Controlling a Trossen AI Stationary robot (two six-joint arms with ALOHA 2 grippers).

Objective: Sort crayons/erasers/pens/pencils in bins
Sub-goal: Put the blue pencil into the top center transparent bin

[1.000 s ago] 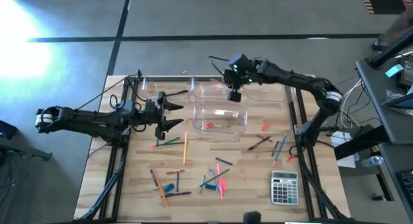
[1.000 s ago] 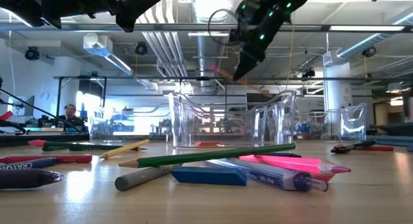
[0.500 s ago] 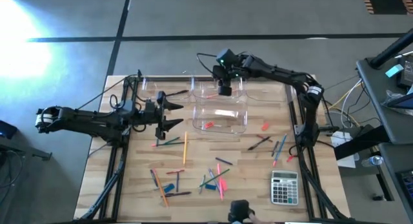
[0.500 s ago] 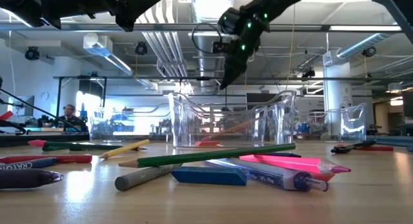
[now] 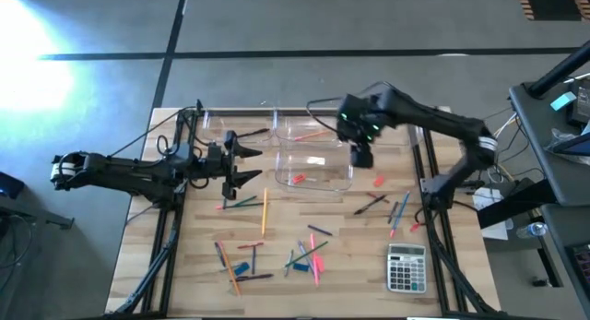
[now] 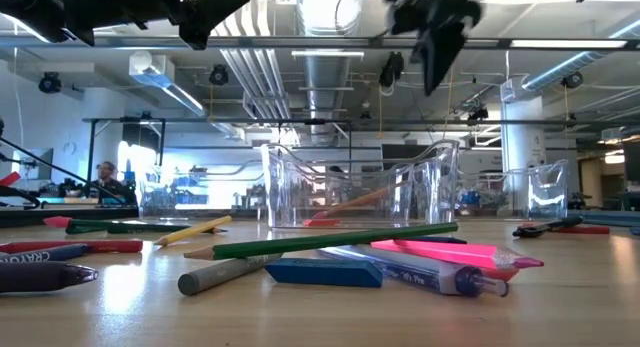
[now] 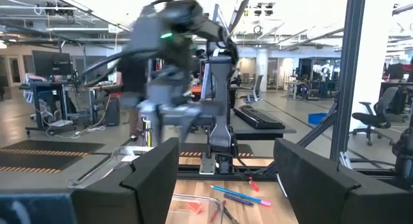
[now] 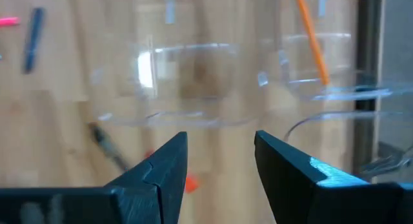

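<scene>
The right gripper (image 5: 360, 158), fingers apart and empty, hangs beside the clear bins (image 5: 314, 170), probably ready to fetch something, while the left gripper (image 5: 247, 163) waits open.

Overhead down, low level across (both sharing bins (image 5: 313, 159)), wrists forward past each claw.

Bins (image 5: 313, 154) crowd table's far middle; bare wood (image 5: 304, 209) between bins & stick clutter (image 5: 277, 255).
</scene>
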